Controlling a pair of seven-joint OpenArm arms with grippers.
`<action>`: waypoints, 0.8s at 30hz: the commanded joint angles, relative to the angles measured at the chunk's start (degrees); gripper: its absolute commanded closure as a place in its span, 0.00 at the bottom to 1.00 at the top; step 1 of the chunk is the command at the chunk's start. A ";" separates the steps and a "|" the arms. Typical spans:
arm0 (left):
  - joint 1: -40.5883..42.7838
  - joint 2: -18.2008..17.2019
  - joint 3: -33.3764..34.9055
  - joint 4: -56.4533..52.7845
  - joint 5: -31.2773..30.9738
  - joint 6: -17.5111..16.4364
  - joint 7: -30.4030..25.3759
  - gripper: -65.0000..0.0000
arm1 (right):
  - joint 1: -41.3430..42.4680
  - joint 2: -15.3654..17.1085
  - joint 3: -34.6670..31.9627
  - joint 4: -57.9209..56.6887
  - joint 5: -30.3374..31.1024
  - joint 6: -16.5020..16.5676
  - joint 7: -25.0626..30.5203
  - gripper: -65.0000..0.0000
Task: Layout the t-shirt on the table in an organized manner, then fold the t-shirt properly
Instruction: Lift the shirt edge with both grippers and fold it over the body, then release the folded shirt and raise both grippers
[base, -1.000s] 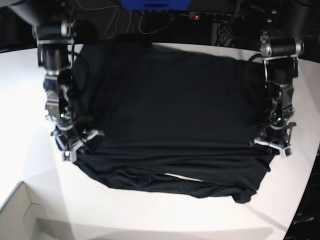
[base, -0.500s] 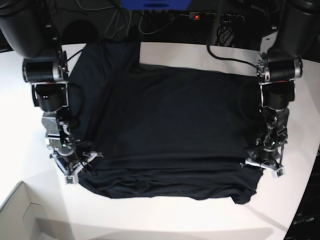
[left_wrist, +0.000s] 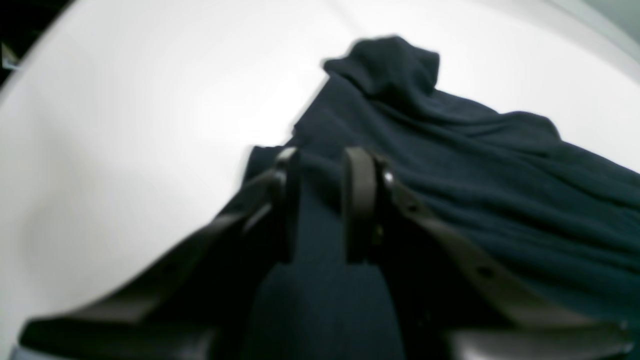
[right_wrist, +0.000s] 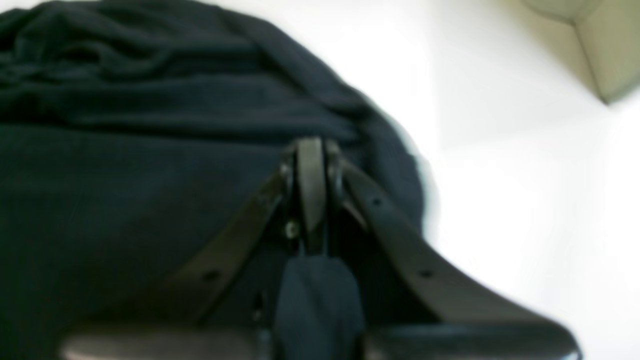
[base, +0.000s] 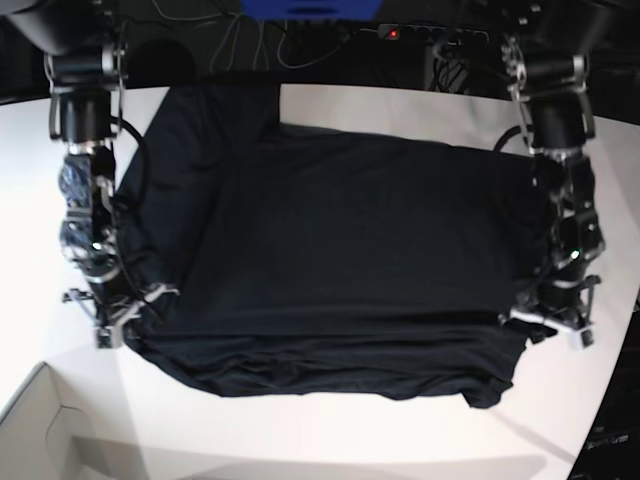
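The black t-shirt (base: 340, 250) lies spread over the white table (base: 330, 445), its upper layer folded toward the near edge. My right gripper (base: 112, 320) is shut and empty above the shirt's side edge at the base view's left. The right wrist view shows this gripper (right_wrist: 311, 185) with its fingers pressed together above the t-shirt (right_wrist: 150, 175). My left gripper (base: 550, 325) is empty above the opposite side edge. In the left wrist view its fingers are a little apart with nothing between them. Both grippers are raised clear of the table.
A pale cardboard box corner (base: 40, 430) sits at the near left, also seen as the box corner (right_wrist: 600, 50). Cables and a power strip (base: 430, 35) run behind the table's far edge. The table's curved edge (base: 615, 390) passes near the left gripper.
Both grippers carried the folded layer toward the near edge, then rose and drew apart sideways, leaving it lying. The white gap under the fold has closed.
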 joint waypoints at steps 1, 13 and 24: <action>1.03 0.53 -0.80 4.37 -0.33 -0.56 0.97 0.78 | -0.92 -0.03 1.02 4.43 0.20 -0.17 -0.82 1.00; 21.87 2.99 -9.94 13.51 -0.24 -0.65 5.72 0.78 | -30.90 -5.04 2.16 35.20 0.20 -0.17 -8.73 1.00; 16.94 2.37 -9.41 -4.24 0.20 -0.65 -2.55 0.78 | -31.77 -7.42 1.99 22.28 0.20 0.00 -8.11 1.00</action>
